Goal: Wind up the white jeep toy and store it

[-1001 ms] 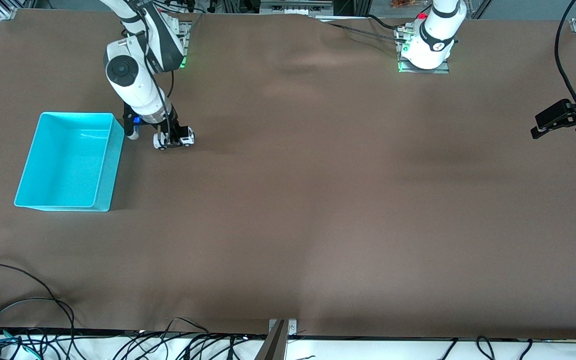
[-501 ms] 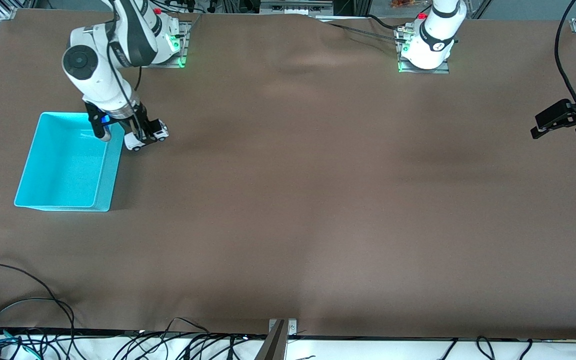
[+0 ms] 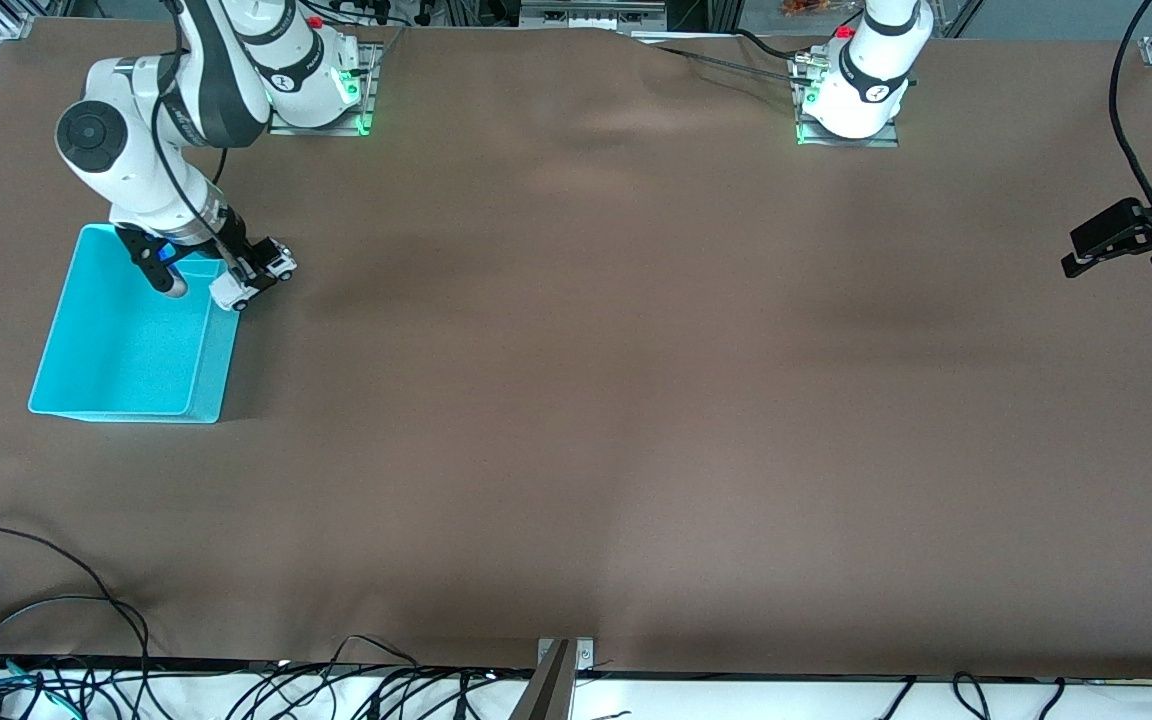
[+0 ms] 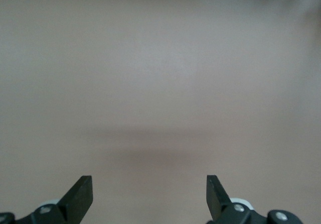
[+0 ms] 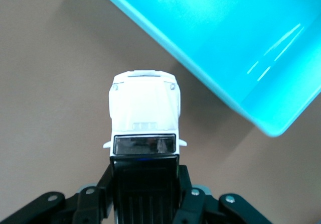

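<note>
My right gripper [image 3: 254, 271] is shut on the white jeep toy [image 3: 254, 282], a small boxy white car with a black roof. It hangs in the air over the rim of the turquoise bin [image 3: 86, 330] on the side toward the table's middle. In the right wrist view the white jeep toy [image 5: 144, 111] sits between the two black fingers [image 5: 105, 181], hood pointing away, with the bin [image 5: 261, 48] beside it. My left gripper [image 4: 149, 196] is open over bare brown table with nothing between its fingers; its arm waits at the left arm's end.
The brown table cover [image 3: 636, 400] spans the whole surface. A black gripper sticks in at the left arm's end. Loose cables [image 3: 56, 620] lie along the table edge nearest the front camera.
My right arm has carried the white jeep toy sideways from over the bare table to over the bin's rim. The left arm has not moved.
</note>
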`<state>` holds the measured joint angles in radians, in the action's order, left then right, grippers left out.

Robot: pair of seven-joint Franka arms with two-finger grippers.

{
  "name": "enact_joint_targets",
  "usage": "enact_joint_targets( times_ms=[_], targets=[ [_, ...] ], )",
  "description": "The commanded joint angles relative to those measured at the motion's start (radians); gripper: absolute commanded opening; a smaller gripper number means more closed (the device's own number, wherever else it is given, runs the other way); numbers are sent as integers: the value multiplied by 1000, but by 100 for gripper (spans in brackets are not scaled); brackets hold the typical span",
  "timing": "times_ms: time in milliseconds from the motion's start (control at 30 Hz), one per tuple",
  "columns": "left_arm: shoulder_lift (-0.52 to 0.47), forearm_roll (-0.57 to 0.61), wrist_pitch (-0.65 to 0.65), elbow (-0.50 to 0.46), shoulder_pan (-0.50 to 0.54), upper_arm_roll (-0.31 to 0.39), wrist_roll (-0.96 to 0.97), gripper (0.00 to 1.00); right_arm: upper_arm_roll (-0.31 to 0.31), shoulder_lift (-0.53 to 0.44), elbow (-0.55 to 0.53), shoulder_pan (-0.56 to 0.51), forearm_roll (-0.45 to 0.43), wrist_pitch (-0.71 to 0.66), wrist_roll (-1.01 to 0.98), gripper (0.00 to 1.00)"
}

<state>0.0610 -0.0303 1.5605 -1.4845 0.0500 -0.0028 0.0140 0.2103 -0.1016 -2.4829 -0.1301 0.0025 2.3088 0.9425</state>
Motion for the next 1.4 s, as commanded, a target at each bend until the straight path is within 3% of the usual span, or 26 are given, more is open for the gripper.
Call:
enact_joint_targets(
  times_ms=[0,234,501,934,1368],
  targets=[
    [-3,-30,-2,13,-4,9,-19,100,-48,-10,13,-34,-12,-46,-132,0],
    [-3,-30,-2,13,-4,9,-19,100,-176,-10,25,-37,-47,-80,-338,0],
    [-3,-30,-2,13,-4,9,-19,100,-290,34,53,-51,-196,-72,-453,0],
    [-3,-30,-2,13,-4,7,-19,100,-310,229,68,-56,-251,64,-496,0],
    [-3,-30,-2,13,-4,7,-19,100,-368,318,162,-60,-251,100,-488,0]
  ],
)
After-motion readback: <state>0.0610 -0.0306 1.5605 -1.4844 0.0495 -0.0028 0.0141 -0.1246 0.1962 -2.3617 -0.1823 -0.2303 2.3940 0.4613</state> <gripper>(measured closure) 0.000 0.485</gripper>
